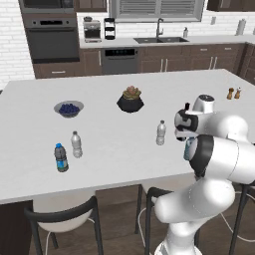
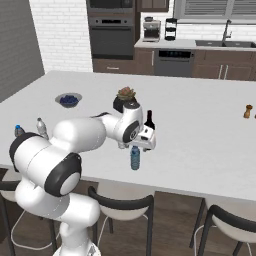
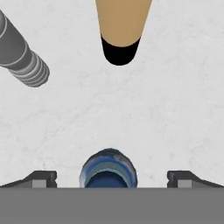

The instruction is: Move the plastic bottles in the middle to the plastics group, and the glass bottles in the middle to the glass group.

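My gripper is open and points down over the tinted blue plastic bottle, whose cap sits between the two fingertips without touching them. That bottle stands near the counter's front edge, just under the hand. Just beyond it is the dark glass bottle with a tan label. The clear white-capped plastic bottle is to the left of the hand. The plastics group, a clear bottle and a blue-labelled one, is at the front left. The amber glass group is at the far right.
A grey bowl and a dark potted plant stand further back on the white island counter. Black-framed stools are tucked under the front edge. Wide bare counter lies between the middle bottles and each group.
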{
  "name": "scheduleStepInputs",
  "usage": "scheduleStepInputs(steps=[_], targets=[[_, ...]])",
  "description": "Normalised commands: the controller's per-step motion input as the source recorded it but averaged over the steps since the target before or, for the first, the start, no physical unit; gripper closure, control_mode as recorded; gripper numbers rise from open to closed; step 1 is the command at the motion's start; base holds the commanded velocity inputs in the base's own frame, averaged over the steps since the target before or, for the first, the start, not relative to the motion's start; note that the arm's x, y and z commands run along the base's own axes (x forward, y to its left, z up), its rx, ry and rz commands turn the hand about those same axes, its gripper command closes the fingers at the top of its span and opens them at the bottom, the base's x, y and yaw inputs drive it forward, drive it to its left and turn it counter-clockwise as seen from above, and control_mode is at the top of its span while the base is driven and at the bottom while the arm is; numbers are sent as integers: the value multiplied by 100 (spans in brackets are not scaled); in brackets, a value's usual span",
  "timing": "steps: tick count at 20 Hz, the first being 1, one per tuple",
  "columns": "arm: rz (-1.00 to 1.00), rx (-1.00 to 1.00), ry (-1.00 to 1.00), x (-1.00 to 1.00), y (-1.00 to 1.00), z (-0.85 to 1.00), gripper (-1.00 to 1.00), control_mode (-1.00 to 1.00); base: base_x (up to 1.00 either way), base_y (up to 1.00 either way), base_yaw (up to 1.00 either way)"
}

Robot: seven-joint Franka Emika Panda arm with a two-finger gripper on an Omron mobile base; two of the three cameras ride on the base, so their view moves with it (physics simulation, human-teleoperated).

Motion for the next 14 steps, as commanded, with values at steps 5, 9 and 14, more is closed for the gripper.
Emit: scheduleStepInputs(steps=[5,9,14], targets=[[0,0,0,0,2,-5,-100,-100,0,0,0],[0,0,0,0,0,0,-100,-100,0,0,0],[0,0,0,0,0,0,-100,-100,0,0,0]])
